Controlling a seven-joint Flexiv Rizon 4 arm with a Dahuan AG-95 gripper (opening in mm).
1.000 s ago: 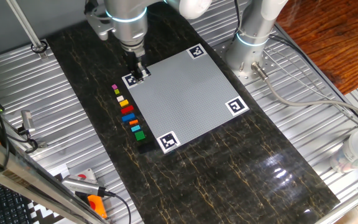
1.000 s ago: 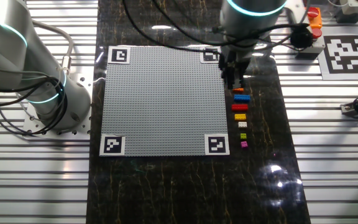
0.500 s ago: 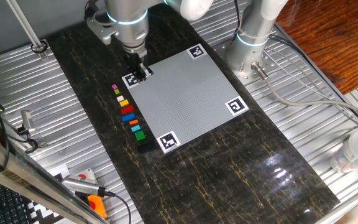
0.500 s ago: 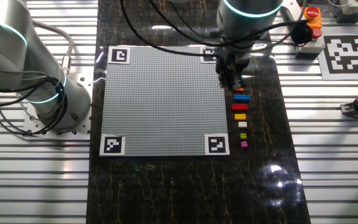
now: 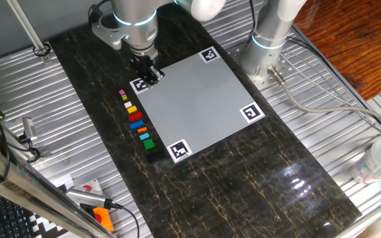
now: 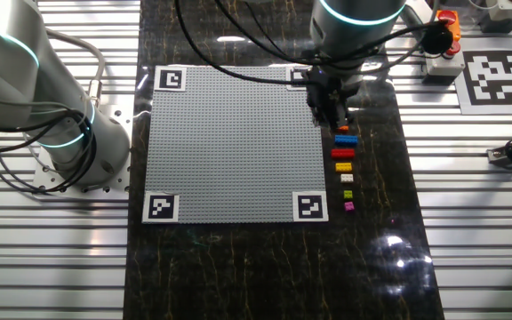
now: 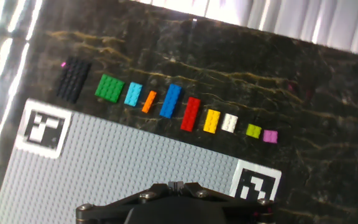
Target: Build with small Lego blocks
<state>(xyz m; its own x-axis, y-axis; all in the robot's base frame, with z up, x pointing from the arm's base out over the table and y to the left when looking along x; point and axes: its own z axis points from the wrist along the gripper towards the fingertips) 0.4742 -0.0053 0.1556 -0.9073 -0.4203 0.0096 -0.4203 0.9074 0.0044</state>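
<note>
The row of small plastic Lego blocks (image 7: 173,106) lies on the dark marbled counter (image 5: 243,178), just beside one edge of the large grey studded base plate (image 5: 194,99). In the hand view the line reads black brick (image 7: 73,79), green brick (image 7: 109,88), light-blue brick (image 7: 133,94), orange brick (image 7: 148,101), blue brick (image 7: 170,101), red brick (image 7: 191,114), yellow brick (image 7: 211,121), white brick (image 7: 229,123), olive brick (image 7: 253,130) and pink brick (image 7: 270,136).

The gripper (image 6: 333,105) hangs over the plate's edge between two black-and-white tags (image 5: 139,84), near the middle of the row. Its fingers are dark and small in both fixed views, but they are together, and no brick sits between them.

The step in hand looks like picking a first brick. To do it well, centre the fingers over one brick only, since neighbours sit close together. Align the fingers across the brick's short sides, descend straight, and close gently so nearby bricks are not nudged. Lift vertically before travelling over the plate.
</note>
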